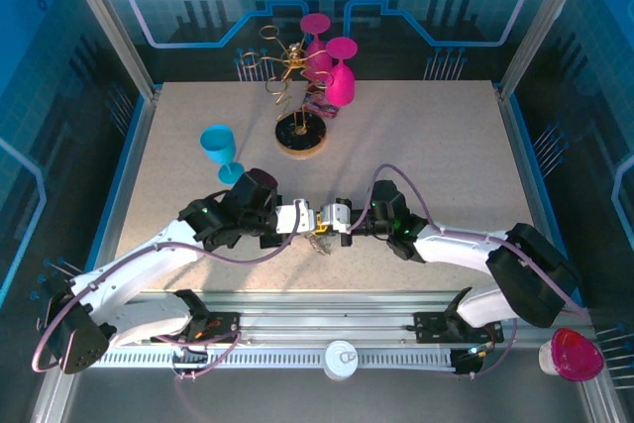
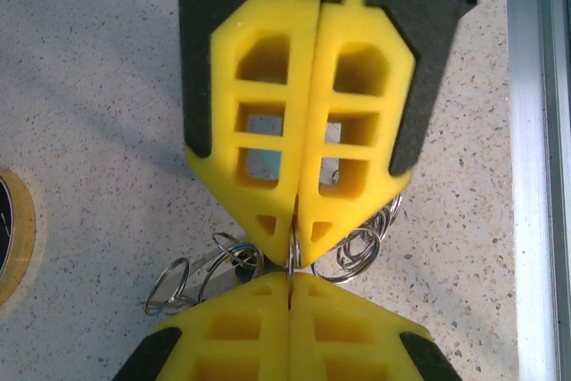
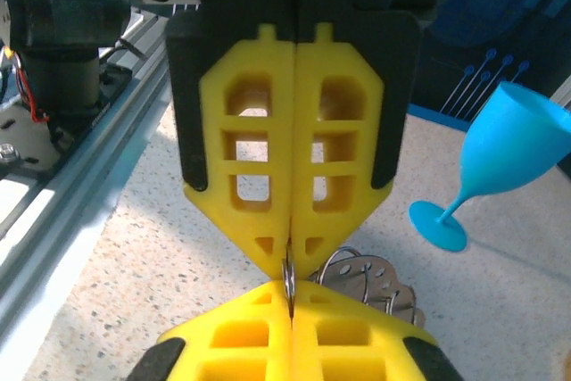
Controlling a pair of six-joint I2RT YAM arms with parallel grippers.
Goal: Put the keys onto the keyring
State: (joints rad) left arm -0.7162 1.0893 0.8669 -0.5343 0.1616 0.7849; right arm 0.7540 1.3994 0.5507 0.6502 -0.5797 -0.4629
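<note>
My left gripper (image 1: 303, 217) and right gripper (image 1: 333, 217) meet tip to tip over the near middle of the table. Both are shut on the same thin silver split ring (image 2: 292, 263), seen edge-on between the yellow fingertips (image 3: 268, 252). In the right wrist view the ring (image 3: 288, 276) crosses from one pair of tips into the other. More silver rings (image 2: 169, 287) and flat silver keys (image 3: 393, 285) with punched holes hang bunched in the air under the tips. The bunch (image 1: 319, 242) shows just below the grippers. A large dark loop and a black-headed key are out of view.
A blue goblet (image 1: 220, 146) stands left of the grippers. The gold wire rack on its wooden disc (image 1: 300, 134) holds pink goblets (image 1: 337, 76) at the back. The aluminium rail (image 2: 535, 176) runs along the near edge. A pink cup (image 1: 573, 354) sits off the table, front right.
</note>
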